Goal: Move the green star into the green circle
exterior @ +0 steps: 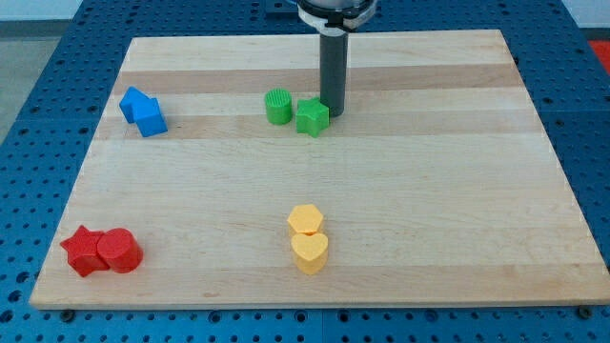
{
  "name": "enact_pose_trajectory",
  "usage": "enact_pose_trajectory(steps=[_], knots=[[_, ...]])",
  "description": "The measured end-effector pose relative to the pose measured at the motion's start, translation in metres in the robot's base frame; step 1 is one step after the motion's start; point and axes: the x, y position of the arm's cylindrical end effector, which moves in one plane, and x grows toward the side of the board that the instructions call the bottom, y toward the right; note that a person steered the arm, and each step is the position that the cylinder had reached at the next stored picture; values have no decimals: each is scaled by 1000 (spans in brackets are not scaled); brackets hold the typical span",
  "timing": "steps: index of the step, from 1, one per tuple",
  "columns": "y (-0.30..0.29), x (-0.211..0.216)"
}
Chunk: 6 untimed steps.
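The green star [312, 116] lies on the wooden board near the view's top centre. The green circle [278, 106], a short cylinder, stands just to its left, with a narrow gap or light contact between them; I cannot tell which. My tip [332, 112] is down at the board right against the star's right side, slightly above its middle. The dark rod rises from there to the view's top edge.
Two blue blocks [143, 111] sit together at the upper left. A red star [84, 252] and a red circle [119, 252] touch at the lower left. A yellow hexagon [305, 220] and a yellow heart [309, 253] sit together at the bottom centre. The board [457, 191] ends on a blue perforated table.
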Motion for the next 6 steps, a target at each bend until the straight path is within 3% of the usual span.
enact_pose_trajectory(steps=[2, 6], knots=[[15, 31], [24, 39]])
